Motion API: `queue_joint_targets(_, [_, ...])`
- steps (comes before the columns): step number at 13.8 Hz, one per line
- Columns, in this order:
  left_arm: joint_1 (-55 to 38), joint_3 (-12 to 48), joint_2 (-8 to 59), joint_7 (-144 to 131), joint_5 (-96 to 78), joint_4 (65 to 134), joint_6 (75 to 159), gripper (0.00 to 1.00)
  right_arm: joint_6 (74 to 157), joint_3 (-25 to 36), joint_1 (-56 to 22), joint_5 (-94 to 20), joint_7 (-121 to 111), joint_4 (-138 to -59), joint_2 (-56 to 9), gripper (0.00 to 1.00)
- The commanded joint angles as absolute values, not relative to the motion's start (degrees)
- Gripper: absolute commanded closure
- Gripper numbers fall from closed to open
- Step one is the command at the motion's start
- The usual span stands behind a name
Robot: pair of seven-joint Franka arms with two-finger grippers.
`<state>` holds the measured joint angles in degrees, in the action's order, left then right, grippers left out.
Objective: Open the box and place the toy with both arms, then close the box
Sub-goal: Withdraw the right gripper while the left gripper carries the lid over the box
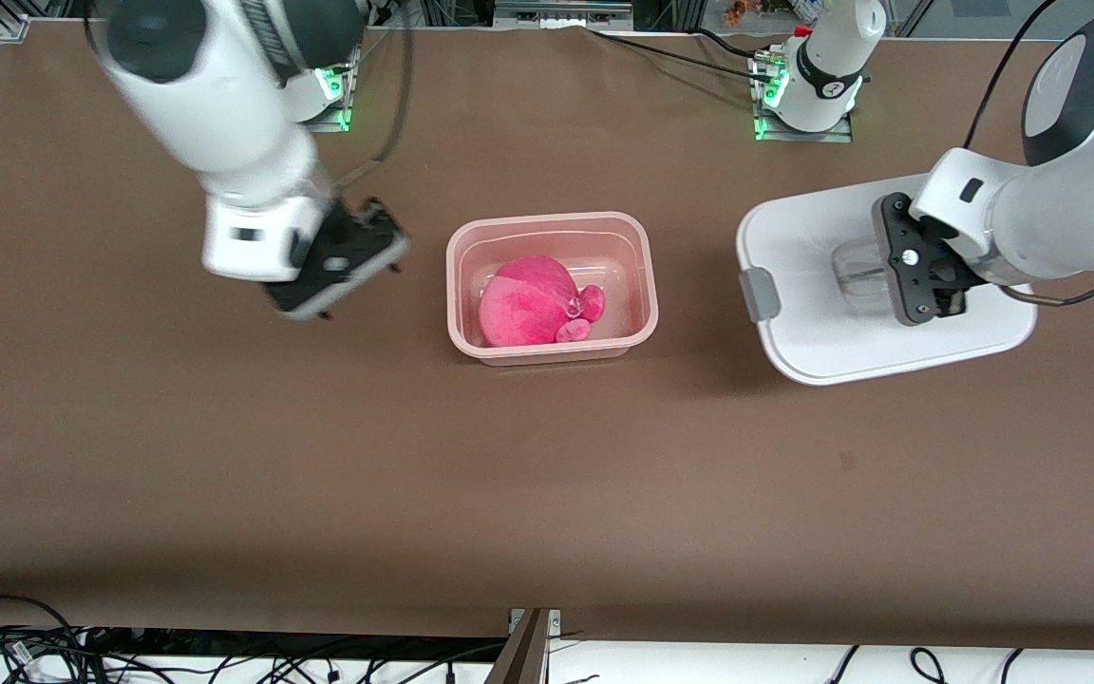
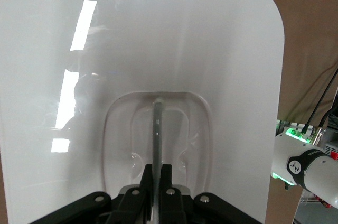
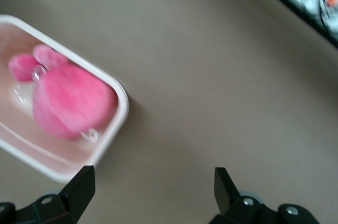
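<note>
Gripping lid (image 1: 875, 285) handle, left gripper (image 1: 927, 275) beside open box (image 1: 552, 228), right gripper (image 3: 153, 195) spread over bare table (image 1: 224, 456)

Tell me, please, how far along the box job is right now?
Done: the box is open and the pink plush toy lies inside. In hand: the left gripper grips the white lid by its clear handle. The right gripper is open. Left: closing the box.

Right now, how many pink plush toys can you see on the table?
1. The pink plush toy lies inside the open tub at mid-table. Its lid is gripped by the left gripper; the right gripper is over bare table, open.
</note>
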<state>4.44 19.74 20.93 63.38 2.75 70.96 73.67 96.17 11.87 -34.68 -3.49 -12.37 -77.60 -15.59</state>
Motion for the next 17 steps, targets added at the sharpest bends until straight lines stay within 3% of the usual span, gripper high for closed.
queue_joint_targets(1, [-0.5, 19.5, 22.9, 63.6, 0.6, 71.2, 79.2, 1.00, 89.9, 18.2, -35.9, -4.2, -12.0, -80.2, -11.8, 0.00])
queue_joint_targets(4, [-7.6, 19.5, 26.3, 57.6, -0.6, 70.8, 83.8, 1.00, 87.7, 25.8, -35.9, -5.1, -11.1, -83.0, -6.1, 0.00])
queue_joint_targets(8, [-18.1, 19.5, 32.7, 49.7, -1.2, 70.8, 97.3, 1.00, 87.8, 31.5, -35.9, -4.5, -9.6, -92.4, 4.5, 0.00])
queue_joint_targets(11, [-22.5, 19.5, 36.7, 45.2, -2.0, 70.9, 105.6, 1.00, 89.0, 31.6, -35.9, -2.7, -2.0, -94.0, 4.8, 0.00])
queue_joint_targets(17, [-25.1, 19.2, 38.0, 44.3, -1.1, 71.7, 105.5, 1.00, 91.1, 31.6, -35.8, 1.0, -3.0, -91.7, 1.6, 0.00])
